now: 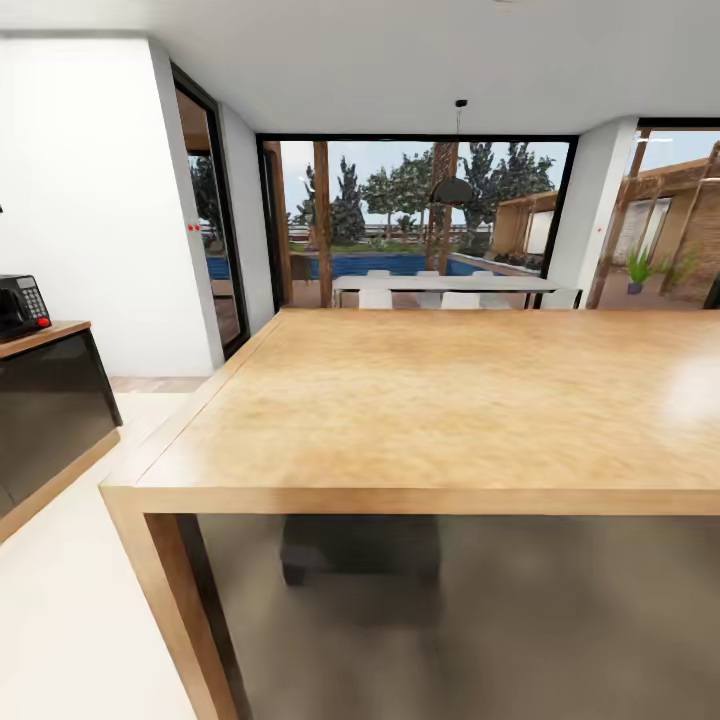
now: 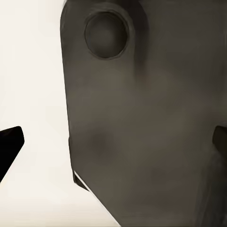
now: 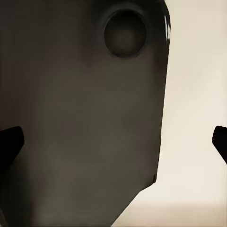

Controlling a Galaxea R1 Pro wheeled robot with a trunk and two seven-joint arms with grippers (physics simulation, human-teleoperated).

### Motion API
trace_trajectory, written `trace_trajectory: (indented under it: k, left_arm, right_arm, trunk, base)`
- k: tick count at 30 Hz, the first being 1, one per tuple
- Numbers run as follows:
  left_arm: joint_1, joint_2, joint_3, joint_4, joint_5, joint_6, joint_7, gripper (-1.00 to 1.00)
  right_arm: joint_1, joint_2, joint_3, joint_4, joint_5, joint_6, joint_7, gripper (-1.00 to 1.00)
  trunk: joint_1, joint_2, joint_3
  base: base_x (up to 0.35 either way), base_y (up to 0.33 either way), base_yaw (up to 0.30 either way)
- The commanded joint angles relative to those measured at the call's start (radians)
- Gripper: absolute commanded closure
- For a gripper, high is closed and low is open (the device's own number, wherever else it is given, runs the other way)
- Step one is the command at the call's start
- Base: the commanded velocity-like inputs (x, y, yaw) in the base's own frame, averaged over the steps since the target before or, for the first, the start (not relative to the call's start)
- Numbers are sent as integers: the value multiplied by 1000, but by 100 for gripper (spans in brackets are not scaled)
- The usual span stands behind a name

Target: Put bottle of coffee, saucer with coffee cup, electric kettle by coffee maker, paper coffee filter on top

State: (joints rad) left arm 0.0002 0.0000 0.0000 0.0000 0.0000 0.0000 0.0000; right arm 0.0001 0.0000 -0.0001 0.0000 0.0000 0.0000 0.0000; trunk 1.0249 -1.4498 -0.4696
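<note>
The coffee maker, bottle of coffee, paper coffee filter, saucer, coffee cup, electric kettle, kitchen shelf and kitchen countertop are out of view. A big free-standing wooden table [image 1: 450,400] with a bare top stands right in front of the head camera. My left gripper [image 2: 113,142] is open, its dark fingertips [image 2: 9,146] wide apart with nothing between them. It looks at a dark grey rounded body panel [image 2: 142,118] over pale floor. My right gripper [image 3: 115,141] is open too, its fingertips [image 3: 10,142] spread before a similar dark panel [image 3: 85,118].
A dark glossy cabinet [image 1: 50,410] with a wood top stands at the left and carries a black microwave [image 1: 20,305]. Pale floor [image 1: 80,600] runs between cabinet and table. A dark block [image 1: 360,560] sits under the table. Beyond, glass walls show a white dining table [image 1: 440,284].
</note>
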Motion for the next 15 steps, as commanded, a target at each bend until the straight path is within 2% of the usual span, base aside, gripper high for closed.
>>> trace_trajectory:
  k: [1,15]
  left_arm:
    - [1,-2,0,-1,2,2,-6,-100]
    - [1,-2,0,-1,2,2,-8,-100]
  right_arm:
    - [0,2,-3,-1,-6,2,3,-100]
    - [0,2,-2,-1,-4,2,2,-100]
  trunk:
    - [0,0,0]
    - [0,0,0]
  base:
    - [0,0,0]
    - [0,0,0]
